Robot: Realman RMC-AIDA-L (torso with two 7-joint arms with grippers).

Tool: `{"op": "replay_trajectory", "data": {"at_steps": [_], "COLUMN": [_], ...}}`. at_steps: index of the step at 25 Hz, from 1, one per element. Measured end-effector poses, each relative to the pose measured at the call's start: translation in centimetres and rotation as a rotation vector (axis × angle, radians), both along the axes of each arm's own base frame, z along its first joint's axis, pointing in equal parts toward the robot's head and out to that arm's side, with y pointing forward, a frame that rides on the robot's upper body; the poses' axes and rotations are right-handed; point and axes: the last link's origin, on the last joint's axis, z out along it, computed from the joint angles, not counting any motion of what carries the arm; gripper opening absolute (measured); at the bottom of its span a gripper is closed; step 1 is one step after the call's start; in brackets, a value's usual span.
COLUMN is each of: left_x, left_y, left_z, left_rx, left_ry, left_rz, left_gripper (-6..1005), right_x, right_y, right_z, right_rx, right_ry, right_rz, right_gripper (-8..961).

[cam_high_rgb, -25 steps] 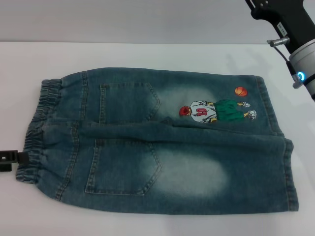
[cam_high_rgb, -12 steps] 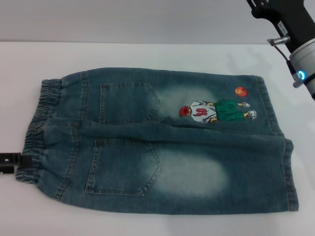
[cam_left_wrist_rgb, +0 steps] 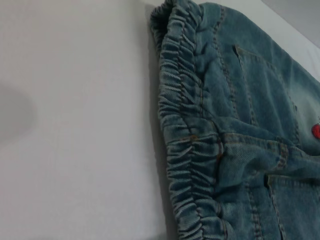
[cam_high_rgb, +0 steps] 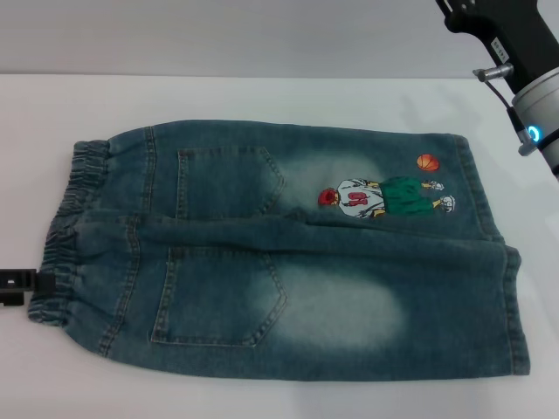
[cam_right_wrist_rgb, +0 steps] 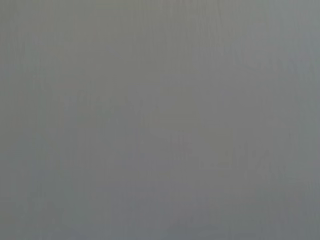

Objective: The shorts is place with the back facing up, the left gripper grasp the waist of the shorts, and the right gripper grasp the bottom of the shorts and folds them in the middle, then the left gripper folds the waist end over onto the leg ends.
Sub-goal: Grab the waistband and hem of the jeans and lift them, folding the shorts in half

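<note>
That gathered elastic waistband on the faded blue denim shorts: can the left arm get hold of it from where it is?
Probably yes. The left gripper sits right beside the gathered elastic waistband of the faded blue denim shorts, with only bare white table around and nothing between them.

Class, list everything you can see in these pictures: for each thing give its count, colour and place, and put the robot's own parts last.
Shorts: one, faded blue denim, spread flat across the middle of the table, back pockets up.
Elastic waistband: one, blue, gathered, at the shorts' end on the robot's left.
Cartoon patch: one, a figure in white, green and red with an orange ball beside it, on the far leg near the hem.
Table: one, white, under everything.
Left gripper: one, black, at the head view's left edge, at the near corner of the waistband; only its tip shows.
Right arm: one, black and silver with a blue light, raised at the far right, beyond the leg ends.
</note>
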Motion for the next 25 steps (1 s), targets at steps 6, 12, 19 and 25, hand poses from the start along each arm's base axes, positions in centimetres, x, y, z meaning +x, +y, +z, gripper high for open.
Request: {"op": "replay_trajectory", "data": {"at_steps": [6, 12, 19, 25], "left_x": [-0.07, -0.01, 0.08, 0.68], "left_y": [-0.01, -0.06, -0.08, 0.14], "left_z": [-0.01, -0.07, -0.15, -0.25], "left_rx": [-0.004, -0.009, -0.016, -0.03], "left_ry": [0.008, 0.005, 0.002, -0.017], "left_rz": [0.0, -0.002, -0.004, -0.02], "left_gripper": [846, 845, 845, 844], "right_x": [-0.05, -0.14, -0.16, -0.18], "right_y": [0.02, 0.12, 0.13, 0.14], "right_z": [-0.01, 0.03, 0.07, 0.08], "right_rx": [0.0, 0.001, 0.003, 0.004], "right_ry": [0.0, 0.0, 0.002, 0.004], "right_rz": [0.001, 0.002, 0.002, 0.002], "right_gripper": [620, 620, 620, 620]}}
